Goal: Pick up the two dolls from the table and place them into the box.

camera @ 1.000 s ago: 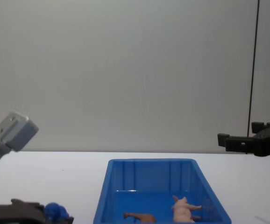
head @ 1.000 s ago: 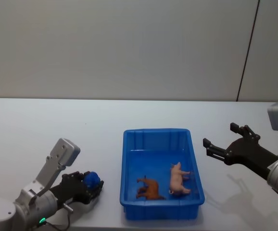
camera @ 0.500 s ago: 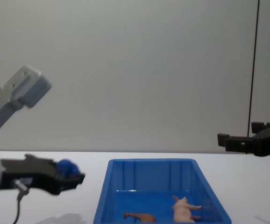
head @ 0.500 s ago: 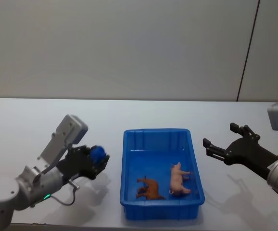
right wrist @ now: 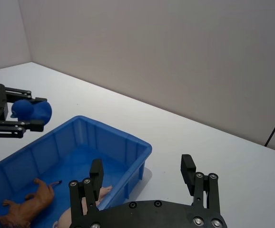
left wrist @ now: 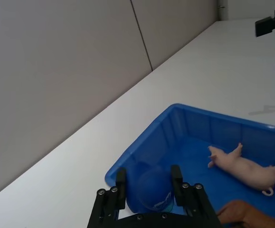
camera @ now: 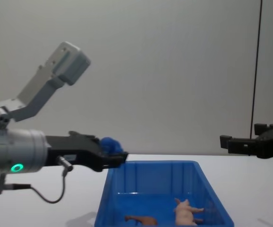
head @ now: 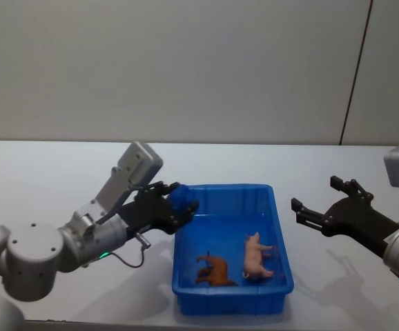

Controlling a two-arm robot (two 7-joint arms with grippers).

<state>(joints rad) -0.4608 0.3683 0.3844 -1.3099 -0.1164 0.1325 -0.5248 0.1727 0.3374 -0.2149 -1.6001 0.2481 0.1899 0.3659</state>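
The rounded blue figure [head: 181, 200] sits pinched in the left claw [head: 174, 207], raised over the box's [head: 231, 299] left rim. Inside the box lie the pink pig [head: 257, 256] and the brown animal [head: 215, 269], side by side. The right claw [head: 319, 207] hangs wide and empty above the tabletop [head: 61, 172], right of the box.

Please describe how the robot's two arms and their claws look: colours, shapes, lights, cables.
Both arms are built of rounded light-grey segments, each with a boxy grey block near the wrist. The left claw and the right claw are black, with flat fingers fixed by visible screws. The left arm has a green ring light and a thin dark cable looping under the wrist. The right arm shows a small blue light.
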